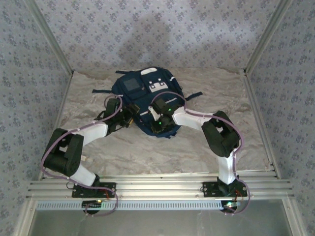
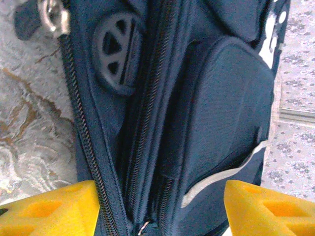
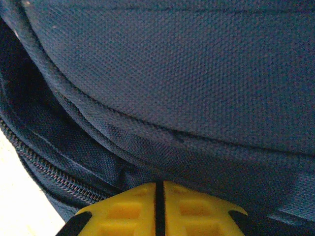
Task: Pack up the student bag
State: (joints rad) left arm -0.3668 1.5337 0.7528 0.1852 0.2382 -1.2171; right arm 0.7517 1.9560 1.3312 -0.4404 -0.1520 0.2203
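Navy fabric marks the workpiece. The student bag (image 1: 147,93) lies flat on the marbled counter (image 1: 206,147), toward the far middle, with its front pocket facing up and its straps trailing to either side.

Left gripper (image 1: 132,114): positioned at the bag's near-left edge. In the wrist view the jaws stand open, and the yellow fingers (image 2: 49,211) sit wide apart astride the bag's side. A zipper track (image 2: 83,132) runs between them. Its metal pull (image 2: 51,17) is at the far end of that track, well away from the fingertips.

Right gripper (image 3: 158,186): pressed against the bag's near end, jaws closed and fingers meeting. I cannot tell whether a fold of cloth is pinched between them.

Step in hand, as judged from this layout: secure the bag and get a compartment open for packing.

Procedure for doing this well:
1. Confirm that the right side anchors fabric and not air. A loose bag will slide on the smooth counter.
2. Travel the left gripper along the track to the pull, and close on the metal tab only, not on the cloth beside it.
3. Draw parallel to the track. Pulling at an angle is likely to jam the slider.
4. Keep the straps clear of both arms.
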